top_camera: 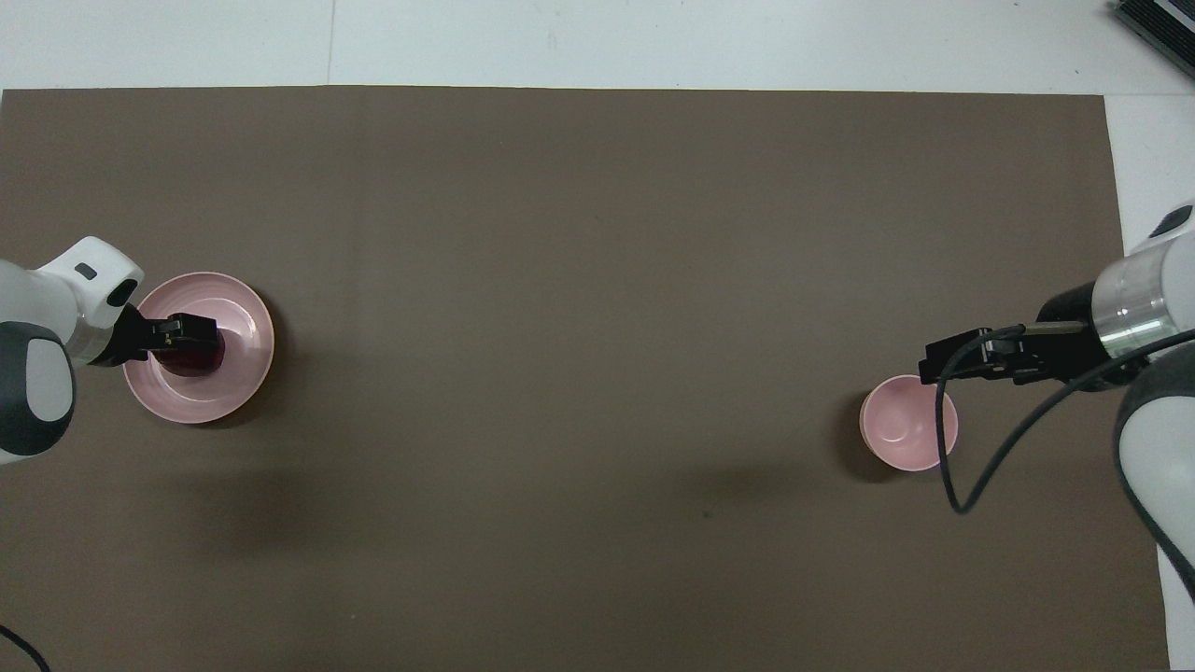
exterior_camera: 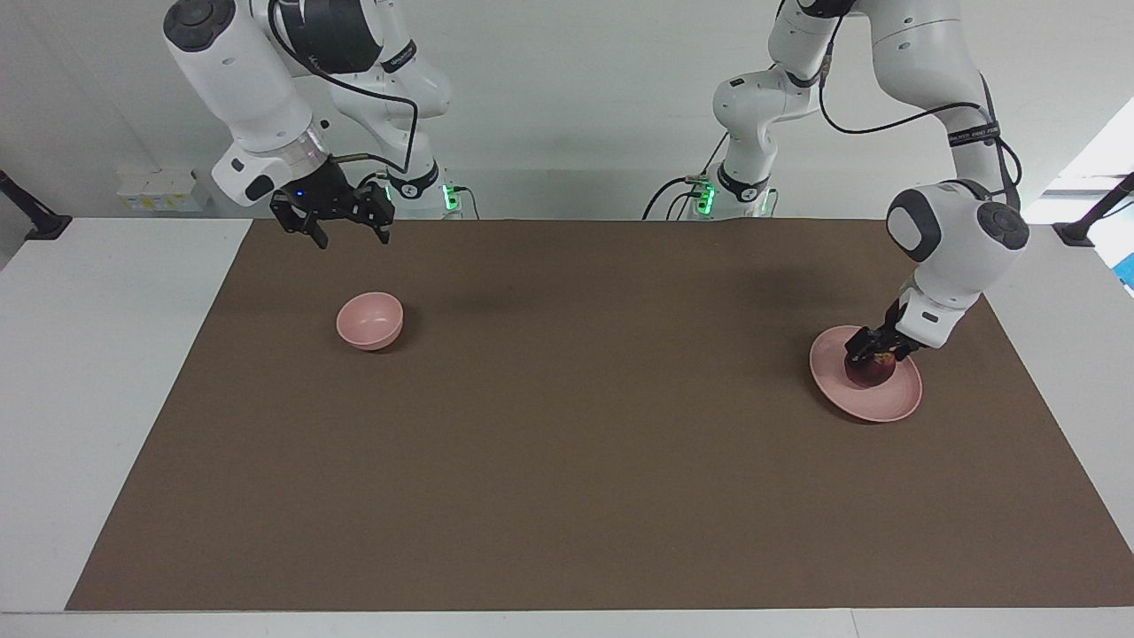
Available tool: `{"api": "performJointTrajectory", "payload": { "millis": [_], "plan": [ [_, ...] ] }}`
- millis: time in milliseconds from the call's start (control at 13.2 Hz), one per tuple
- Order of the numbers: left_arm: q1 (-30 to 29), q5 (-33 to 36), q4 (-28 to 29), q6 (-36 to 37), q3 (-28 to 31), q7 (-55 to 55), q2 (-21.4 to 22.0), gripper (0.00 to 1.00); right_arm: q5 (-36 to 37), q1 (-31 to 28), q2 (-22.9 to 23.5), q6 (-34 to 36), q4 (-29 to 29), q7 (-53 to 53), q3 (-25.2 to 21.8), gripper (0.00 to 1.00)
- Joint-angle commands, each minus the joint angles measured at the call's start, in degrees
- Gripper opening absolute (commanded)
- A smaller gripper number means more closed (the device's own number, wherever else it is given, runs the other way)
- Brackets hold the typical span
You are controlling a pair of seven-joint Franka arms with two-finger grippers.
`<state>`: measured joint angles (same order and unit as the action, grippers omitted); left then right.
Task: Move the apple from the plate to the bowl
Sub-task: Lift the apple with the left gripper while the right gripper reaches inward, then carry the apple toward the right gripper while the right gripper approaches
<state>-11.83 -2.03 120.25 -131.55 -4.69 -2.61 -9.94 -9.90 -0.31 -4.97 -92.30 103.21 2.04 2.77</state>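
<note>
- I have the left gripper [exterior_camera: 875,354] down at the apple [exterior_camera: 870,369], at the right of the facing view. Its fingers straddle the fruit and stand wide, so I read it as open around the apple, not yet squeezing; I'd judge the grasp is about to be made.
- The apple sits on the plate [exterior_camera: 886,406], slightly toward the rim that lies higher in the facing view. The gripper comes in almost straight down.
- In the overhead view the same gripper [top_camera: 184,329] lies over the apple [top_camera: 198,358] at the left edge of the frame, hiding much of it.
- The bowl [exterior_camera: 369,320] stands upright at the left of the facing view, well apart from the plate, so the carry would run across most of the brown mat [exterior_camera: 567,443].
- My right gripper [exterior_camera: 341,232] hangs in the air in the upper left of the facing view, fingers apart and holding nothing. In the overhead view it [top_camera: 962,357] overlaps the bowl's [top_camera: 908,425] upper rim, but the facing view shows it is raised and touches nothing. I take it to be positioned near the bowl, perhaps for a handover.
</note>
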Motion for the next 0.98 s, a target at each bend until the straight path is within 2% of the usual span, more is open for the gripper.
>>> {"api": "performJointTrajectory", "payload": {
  "millis": [0,75,226,302,679,755,906],
  "plan": [
    [-0.1,-0.5,1.1,-2.5,-0.1,-1.2,0.5,1.00,-6.2,-0.4,-0.7,-1.6,3.2,-1.2,0.0,1.00],
    [-0.2,-0.5,1.1,-2.4,-0.1,-1.3,0.5,1.00,-8.8,-0.4,-0.5,-2.6,3.7,-1.2,0.0,1.00],
    [0.2,-0.5,1.0,-1.8,-0.1,-0.6,0.5,0.09,-15.5,-0.4,0.6,-4.4,5.4,-1.1,0.0,1.00],
    [0.3,-0.5,1.0,-1.4,-0.1,-0.2,0.5,0.00,-18.2,-0.3,1.3,-4.9,5.6,-1.1,0.0,1.00],
    [1.8,-0.5,-0.4,-1.4,-0.3,-1.1,0.7,0.00,-29.5,5.3,5.4,-11.8,5.7,0.0,0.1,1.00],
    [2.4,-0.5,-1.8,-1.2,-0.5,-1.1,2.1,0.00,-30.9,7.1,5.8,-13.4,5.7,1.9,0.1,1.00],
    [3.4,-0.5,-5.1,3.8,-0.8,-1.1,4.5,0.00,-31.5,9.0,5.9,-16.2,5.7,4.9,0.1,1.00]
  ]
}}
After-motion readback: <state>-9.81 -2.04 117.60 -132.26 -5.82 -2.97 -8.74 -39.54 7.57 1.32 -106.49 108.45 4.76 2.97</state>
